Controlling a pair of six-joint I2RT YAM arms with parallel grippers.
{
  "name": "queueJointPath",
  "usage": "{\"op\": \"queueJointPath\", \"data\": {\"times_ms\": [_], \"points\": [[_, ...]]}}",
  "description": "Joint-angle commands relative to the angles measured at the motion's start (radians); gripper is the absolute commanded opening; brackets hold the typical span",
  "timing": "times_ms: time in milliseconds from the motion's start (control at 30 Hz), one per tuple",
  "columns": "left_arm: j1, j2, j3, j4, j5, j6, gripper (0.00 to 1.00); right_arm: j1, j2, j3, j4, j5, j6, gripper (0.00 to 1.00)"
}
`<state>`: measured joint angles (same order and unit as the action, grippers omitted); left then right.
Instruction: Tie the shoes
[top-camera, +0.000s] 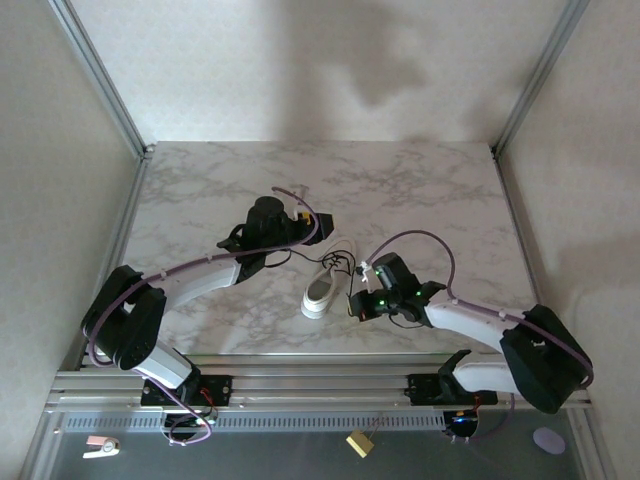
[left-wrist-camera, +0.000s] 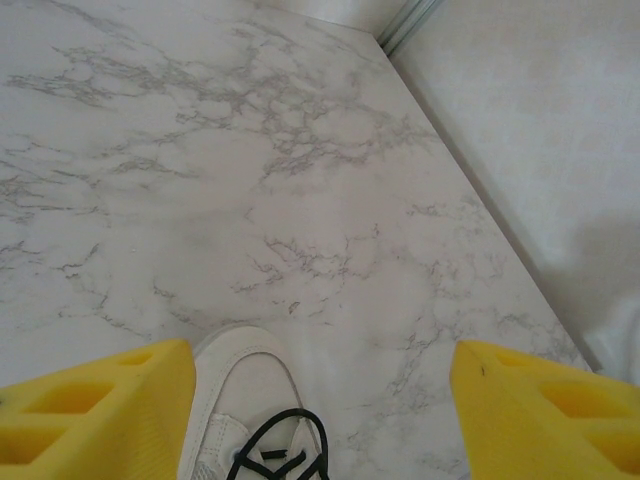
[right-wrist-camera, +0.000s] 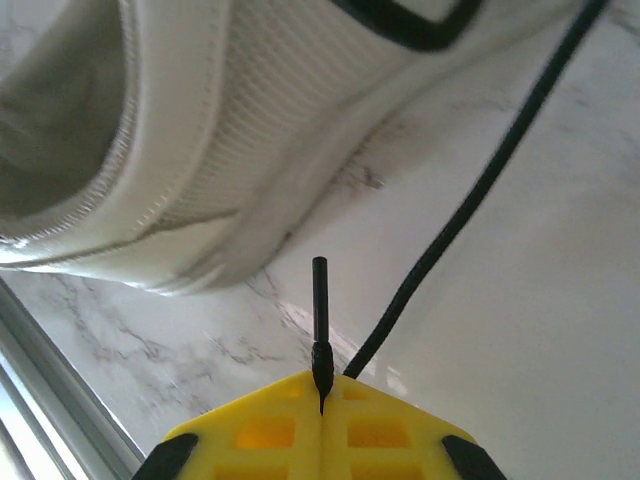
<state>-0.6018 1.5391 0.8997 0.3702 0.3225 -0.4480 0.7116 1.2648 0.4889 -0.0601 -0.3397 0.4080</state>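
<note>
Sneaker (top-camera: 320, 293) first: it stands on its white sole on the marble table (top-camera: 430, 190), between your two hands. Its black laces (top-camera: 338, 262) spill loose from the upper, on the side of the sneaker away from the arm bases.

Your left hand (top-camera: 318, 228) hovers just past that laced end of the sneaker and is released. In its wrist view the two yellow fingers (left-wrist-camera: 100, 410) stand wide apart, with bare table and the sneaker's toe (left-wrist-camera: 245, 385) in the gap. The toe lies just beside the finger on the left of that view; you cannot tell from here whether they touch. A dark loop of the laces lies on top of the sneaker, behind the toe.

Your right hand (top-camera: 365, 275) sits low beside the sneaker, on the side opposite the left hand. It is clenched on a lace (right-wrist-camera: 470, 200). Its yellow fingertips press flat together with the black strand pinched in the seam. The stiff tip (right-wrist-camera: 319, 300) pokes out of the grip towards the sneaker's side wall. From the grip the lace runs across the table alongside the sneaker.
</note>
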Motion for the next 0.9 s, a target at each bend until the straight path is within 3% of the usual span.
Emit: {"op": "queueJointPath", "data": {"times_ms": [0, 167, 467, 867], "points": [[-0.010, -0.011, 0.019, -0.002, 0.007, 0.005, 0.68, 0.008, 0.043, -0.014, 0.128, -0.059, -0.022, 0.00], [-0.010, -0.020, 0.021, -0.010, -0.001, 0.012, 0.68, 0.008, 0.099, 0.000, 0.195, -0.058, -0.029, 0.00], [-0.009, -0.021, 0.026, -0.022, -0.003, 0.025, 0.66, 0.007, 0.090, 0.002, 0.302, 0.102, -0.035, 0.00], [-0.010, -0.027, 0.023, -0.042, -0.011, 0.035, 0.65, 0.005, 0.007, -0.035, 0.298, 0.230, -0.036, 0.00]]}}
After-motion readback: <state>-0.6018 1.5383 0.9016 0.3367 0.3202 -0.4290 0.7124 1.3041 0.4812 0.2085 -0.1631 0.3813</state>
